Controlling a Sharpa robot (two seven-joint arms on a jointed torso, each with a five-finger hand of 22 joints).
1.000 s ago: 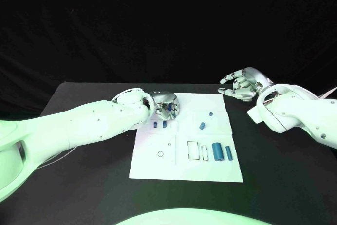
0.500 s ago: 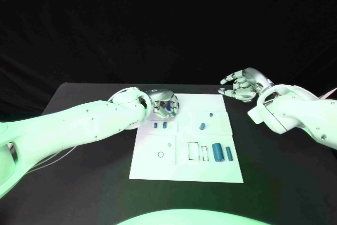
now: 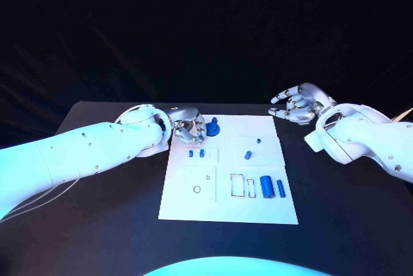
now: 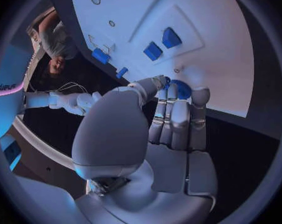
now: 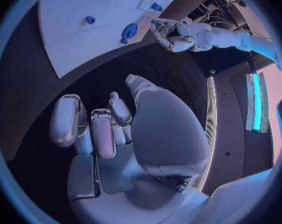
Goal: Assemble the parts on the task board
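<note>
Left hand (image 3: 186, 126) sits at the far left corner of the task board (image 3: 229, 207), fingers curled in toward a round blue part (image 3: 212, 129) that lies on the board there; in the left wrist view we see the fingertips (image 4: 200, 95) right at the blue disc's edge, seemingly touching it, but we cannot tell whether it is actually gripped. Right hand (image 3: 297, 104) hangs off the board's far right corner, over the black table (image 3: 103, 228), fingers loosely curled and apart, holding nothing. On the board we note two small blue parts (image 3: 196, 152) side by side just near of the left hand, a small blue peg (image 3: 258, 140) and a slightly larger tilted one (image 3: 247, 154) in the right-hand section, and two blue cylinders (image 3: 273, 186) lying parallel near the right edge, beside outlined rectangular slots (image 3: 237, 184). A square outline with two small holes (image 3: 200, 184) lies on the left half.
</note>
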